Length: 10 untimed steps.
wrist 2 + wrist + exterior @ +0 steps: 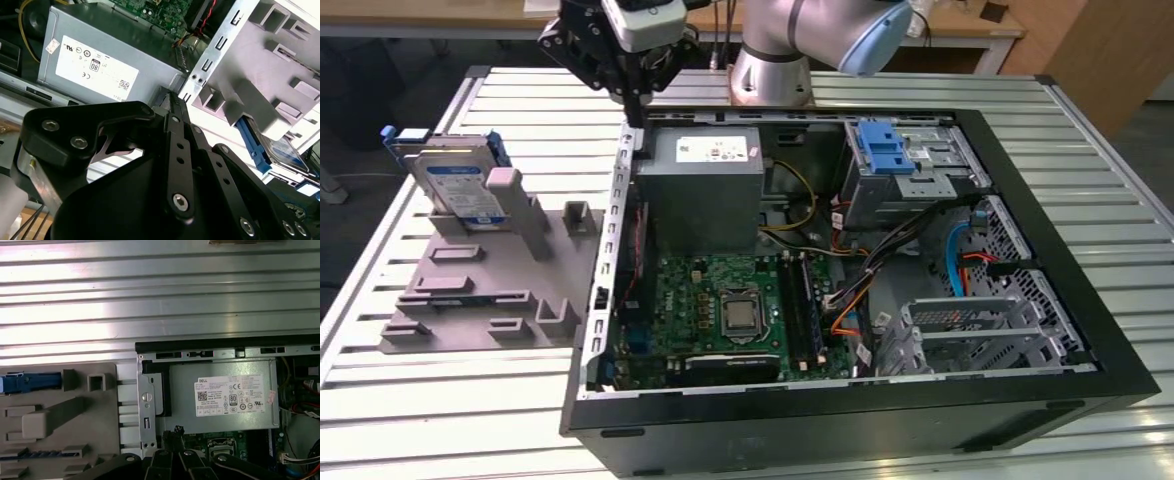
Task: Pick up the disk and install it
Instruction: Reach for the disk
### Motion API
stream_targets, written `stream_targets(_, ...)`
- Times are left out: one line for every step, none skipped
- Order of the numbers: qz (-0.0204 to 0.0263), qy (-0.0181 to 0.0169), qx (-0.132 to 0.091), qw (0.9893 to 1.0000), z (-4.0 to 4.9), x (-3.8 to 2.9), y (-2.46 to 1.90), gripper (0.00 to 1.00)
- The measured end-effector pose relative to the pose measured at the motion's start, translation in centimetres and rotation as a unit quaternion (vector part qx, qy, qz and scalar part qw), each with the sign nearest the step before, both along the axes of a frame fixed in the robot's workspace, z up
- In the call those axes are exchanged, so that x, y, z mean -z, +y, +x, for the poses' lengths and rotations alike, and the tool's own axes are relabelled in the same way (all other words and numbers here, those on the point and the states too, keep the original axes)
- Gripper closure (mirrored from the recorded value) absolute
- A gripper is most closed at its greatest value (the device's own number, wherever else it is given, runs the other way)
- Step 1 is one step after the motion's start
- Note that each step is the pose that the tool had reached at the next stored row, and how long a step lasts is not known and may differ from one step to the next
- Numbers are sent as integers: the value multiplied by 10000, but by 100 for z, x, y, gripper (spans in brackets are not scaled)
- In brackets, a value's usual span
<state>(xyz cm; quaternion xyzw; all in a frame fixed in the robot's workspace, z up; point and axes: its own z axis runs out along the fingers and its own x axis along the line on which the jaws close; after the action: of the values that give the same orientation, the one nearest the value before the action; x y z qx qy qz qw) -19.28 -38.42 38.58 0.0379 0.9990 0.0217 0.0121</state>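
On the rack (470,288) stands the disk (460,190), hand (635,115) apart.

Black gripper (171,102) is seen in the foreground, its fingers brought together at the tip, with nothing held. A grey power supply box (110,65) with a white label is shown beyond it, bordered by a perforated metal chassis rail (220,45). The disk (282,150), blue-framed, is partly hidden behind a grey fixture (280,65).
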Motion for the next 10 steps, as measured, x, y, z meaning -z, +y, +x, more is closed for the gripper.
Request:
stream_targets(0, 0, 0, 10000, -10, 0, 6, 89)
stream_targets(1, -1, 0, 10000, -22, 1, 14, 89)
stream_targets(1, 0, -1, 10000, -37, 1, 25, 89)
stream_targets(0, 0, -1, 10000, -55, 1, 35, 89)
stream_targets(0, 0, -1, 10000, -76, 1, 46, 89)
stream_targets(0, 0, 0, 10000, -103, 2, 57, 89)
stream_targets(0, 0, 0, 10000, -129, 2, 69, 89)
stream_targets(0, 0, -1, 10000, -153, 3, 82, 89)
stream_targets(0, 0, -1, 10000, -175, 3, 94, 89)
stream_targets(0, 0, -1, 10000, -200, 4, 106, 89)
